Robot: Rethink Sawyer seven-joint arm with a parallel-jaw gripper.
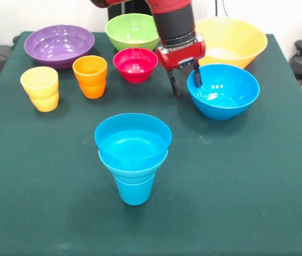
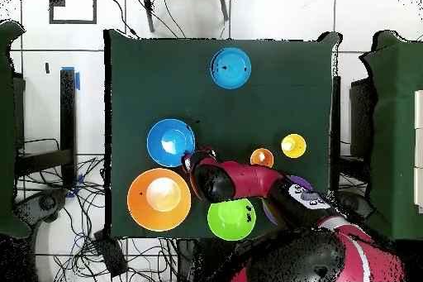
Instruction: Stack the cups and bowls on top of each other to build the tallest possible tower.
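The tower [image 1: 133, 154] stands at the table's front centre: a blue cup as base with two blue bowls nested on top; it also shows in the overhead view [image 2: 230, 68]. A larger blue bowl [image 1: 222, 90] [image 2: 171, 142] sits on the table at the right. My gripper [image 1: 185, 79] [image 2: 192, 161] is open over that bowl's left rim, one finger outside it and one inside. The yellow cup [image 1: 40, 88], orange cup [image 1: 90, 76], red bowl [image 1: 135, 64], purple bowl [image 1: 59, 45], green bowl [image 1: 132, 30] and yellow-orange bowl [image 1: 230, 40] stand apart along the back.
The green cloth table [image 1: 246, 186] holds everything. In the overhead view the arm hides the red bowl and part of the purple bowl [image 2: 299, 184]; the yellow-orange bowl [image 2: 159, 200] and green bowl [image 2: 231, 218] lie near the robot's base.
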